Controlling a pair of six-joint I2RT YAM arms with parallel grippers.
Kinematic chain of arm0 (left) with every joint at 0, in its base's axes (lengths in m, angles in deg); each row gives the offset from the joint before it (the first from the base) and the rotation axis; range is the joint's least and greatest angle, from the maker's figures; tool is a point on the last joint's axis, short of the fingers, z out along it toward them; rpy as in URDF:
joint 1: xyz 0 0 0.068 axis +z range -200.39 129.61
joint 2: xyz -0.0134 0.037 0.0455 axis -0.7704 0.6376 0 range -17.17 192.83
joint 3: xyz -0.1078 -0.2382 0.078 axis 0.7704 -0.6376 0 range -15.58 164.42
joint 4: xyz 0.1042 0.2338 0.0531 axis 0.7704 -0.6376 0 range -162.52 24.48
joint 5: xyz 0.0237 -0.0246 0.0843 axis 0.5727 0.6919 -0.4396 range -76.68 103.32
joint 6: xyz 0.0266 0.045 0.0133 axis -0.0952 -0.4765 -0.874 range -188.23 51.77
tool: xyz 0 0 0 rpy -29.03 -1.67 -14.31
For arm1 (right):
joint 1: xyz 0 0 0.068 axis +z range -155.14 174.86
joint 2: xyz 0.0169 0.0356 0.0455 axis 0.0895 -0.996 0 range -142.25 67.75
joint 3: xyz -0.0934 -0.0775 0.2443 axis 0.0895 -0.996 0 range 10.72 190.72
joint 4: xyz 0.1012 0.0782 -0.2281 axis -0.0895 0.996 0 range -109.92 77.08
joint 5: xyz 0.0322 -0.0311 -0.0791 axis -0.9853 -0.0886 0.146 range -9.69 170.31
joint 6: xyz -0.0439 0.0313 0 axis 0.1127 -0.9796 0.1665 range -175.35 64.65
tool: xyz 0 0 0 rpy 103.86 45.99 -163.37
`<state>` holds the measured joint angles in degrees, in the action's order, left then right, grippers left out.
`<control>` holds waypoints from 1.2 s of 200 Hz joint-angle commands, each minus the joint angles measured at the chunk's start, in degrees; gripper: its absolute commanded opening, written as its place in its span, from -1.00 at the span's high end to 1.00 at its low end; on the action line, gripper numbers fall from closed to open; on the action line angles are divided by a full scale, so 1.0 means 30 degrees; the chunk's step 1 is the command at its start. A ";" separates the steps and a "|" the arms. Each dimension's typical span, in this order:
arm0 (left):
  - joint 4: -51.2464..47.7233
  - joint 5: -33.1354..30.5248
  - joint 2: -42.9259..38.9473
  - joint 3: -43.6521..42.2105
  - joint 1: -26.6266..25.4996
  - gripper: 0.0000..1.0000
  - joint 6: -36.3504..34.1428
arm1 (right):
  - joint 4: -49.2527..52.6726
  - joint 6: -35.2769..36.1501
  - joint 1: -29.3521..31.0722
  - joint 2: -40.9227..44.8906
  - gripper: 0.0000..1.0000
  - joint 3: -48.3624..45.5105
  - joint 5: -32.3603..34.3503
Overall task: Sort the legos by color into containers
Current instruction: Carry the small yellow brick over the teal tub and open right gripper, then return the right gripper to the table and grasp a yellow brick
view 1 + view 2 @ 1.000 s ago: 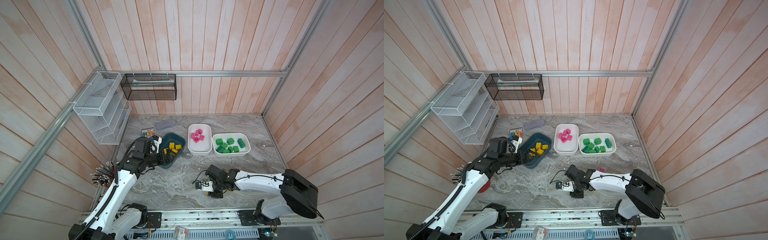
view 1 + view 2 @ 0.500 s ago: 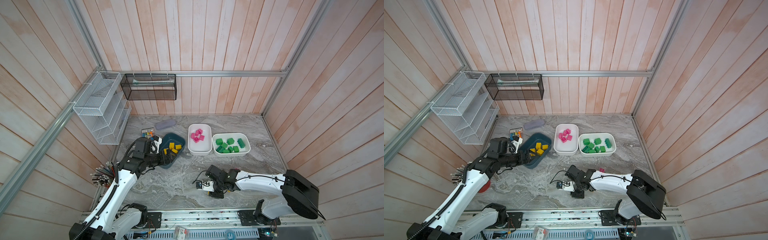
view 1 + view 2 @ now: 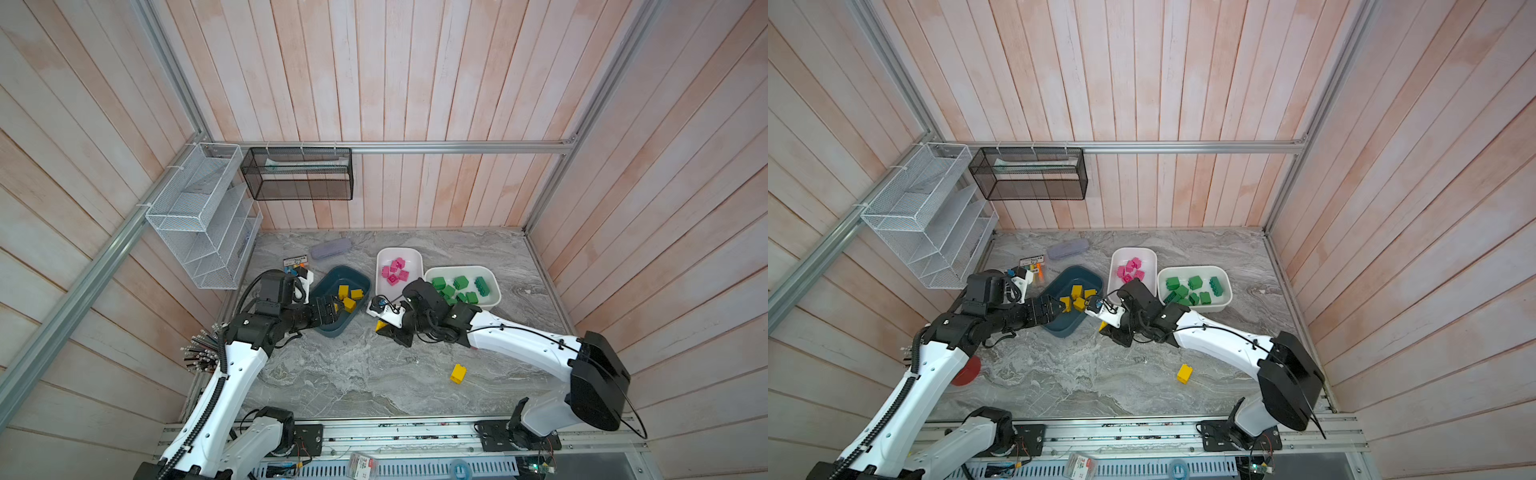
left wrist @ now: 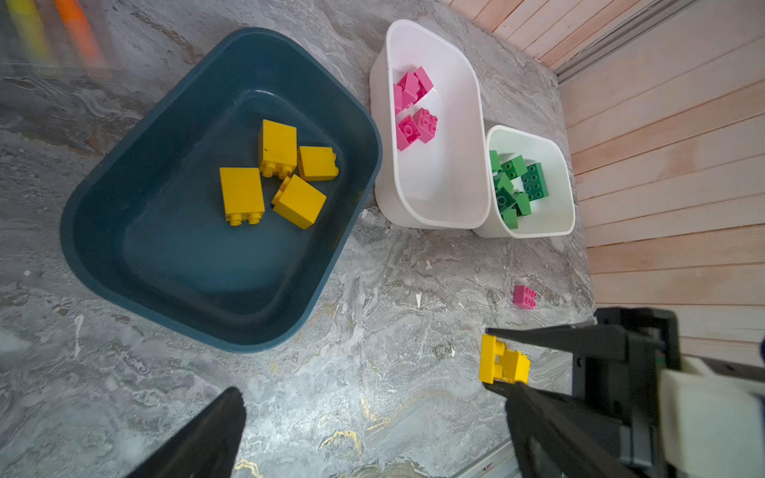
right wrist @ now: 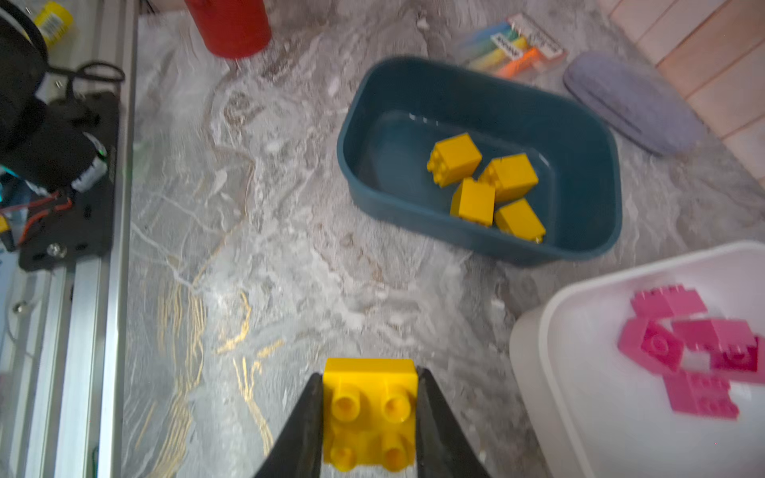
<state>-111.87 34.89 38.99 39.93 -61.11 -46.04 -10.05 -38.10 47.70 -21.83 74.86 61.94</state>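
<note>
Firstly, table (image 3: 353,374): grey marbled top, carrying everything listed below.

Teal tub (image 4: 198,265): the largest container, standing left of the two white ones. It held four yellow bricks (image 4: 242,194), clustered together.

Middle white tub (image 4: 451,178): stood just beside the teal tub and held pink bricks (image 4: 416,124) only.

End white tub (image 4: 550,215): stood just beside the middle white tub, on the side away from the teal tub, and held green bricks (image 4: 534,180) only.

Left gripper (image 3: 334,309): jaws spread fully wide and holding nothing. It hung over the near end of the teal tub; whether it touched the tub could not be told.

Right gripper (image 5: 368,385): jaws clamped on the two flat sides of the held yellow brick (image 5: 368,414). The brick was raised off the table, near the teal tub but outside its rim.

Loose yellow brick (image 3: 457,372): lay on the open table, well apart from all the tubs.

Loose pink brick (image 4: 525,296): lay on the table near the end white tub.
</note>
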 commanded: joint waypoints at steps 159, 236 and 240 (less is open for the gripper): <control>-0.1391 -0.0217 -0.0333 0.0397 0.2753 -1.00 -0.1569 | -0.0654 0.0182 -0.0544 -1.1748 -0.10 1.0379 -0.2521; -0.0283 0.1049 -0.0022 -0.0279 0.2783 -1.00 -0.1377 | 0.1899 -0.2866 -0.1672 -0.4313 -0.31 0.5718 -0.0453; -0.0120 0.1168 -0.0036 -0.0387 0.2783 -0.99 -0.1302 | 0.2275 -0.3274 -0.1681 -0.3830 -0.32 0.5332 -0.0057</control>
<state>-114.95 35.58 38.90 40.34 -53.02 -49.62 -9.09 -41.51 43.48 -42.00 95.38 56.54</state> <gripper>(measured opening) 0.998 0.655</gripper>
